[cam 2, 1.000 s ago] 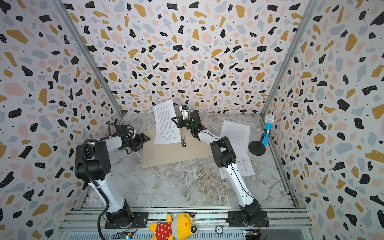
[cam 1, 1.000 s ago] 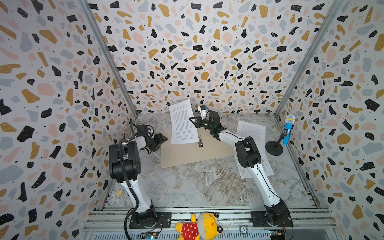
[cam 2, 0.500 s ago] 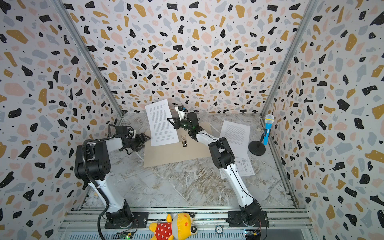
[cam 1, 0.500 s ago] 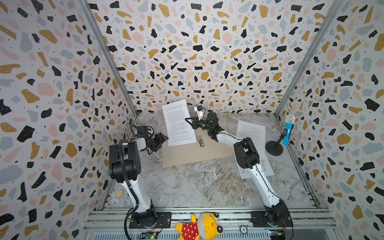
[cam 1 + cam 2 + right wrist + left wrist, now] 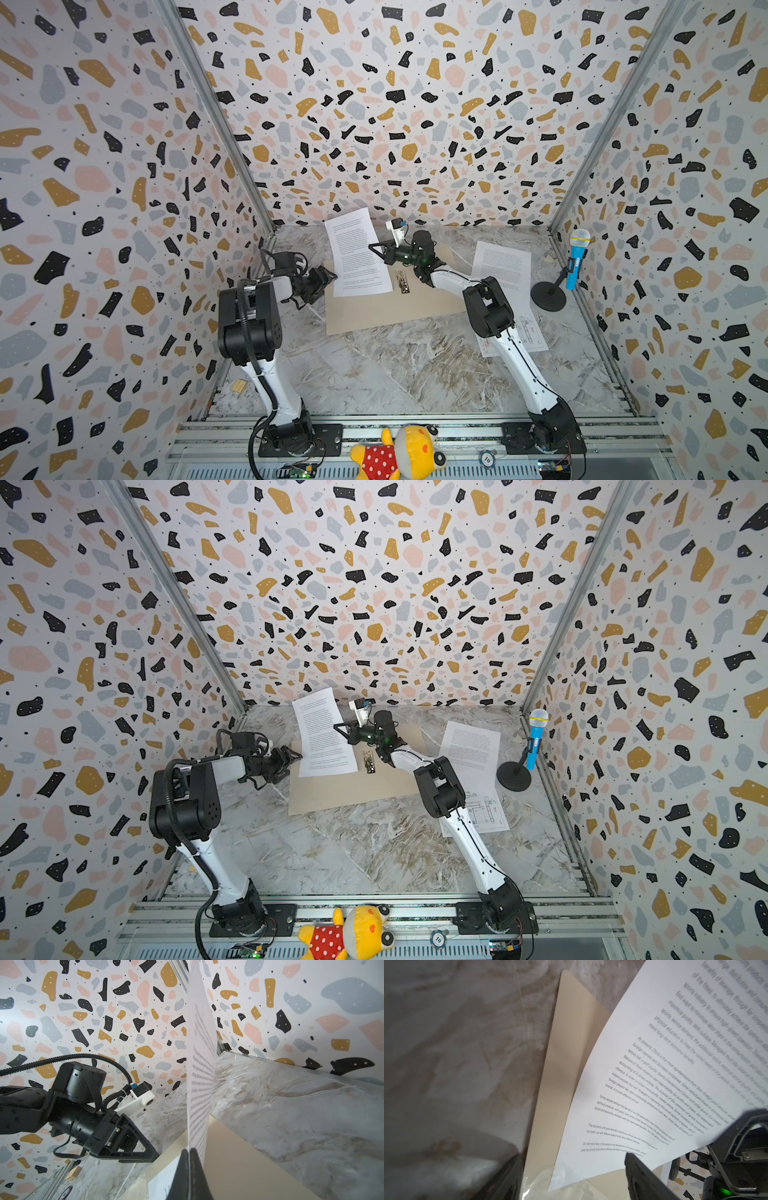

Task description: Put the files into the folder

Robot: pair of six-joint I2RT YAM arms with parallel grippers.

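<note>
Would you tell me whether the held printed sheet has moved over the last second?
Yes: the printed sheet has shifted left in a top view, away from the metal clip on the folder.

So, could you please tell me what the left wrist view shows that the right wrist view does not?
Left wrist only: the printed face of the white text-covered paper sheet, its lines readable, curving over the flat beige cardstock folder. Right wrist only: that sheet seen edge-on, pinched by the shut right gripper, with the open left gripper near the folder's edge. Both: the sheet, the folder and the marbled tabletop.
</note>
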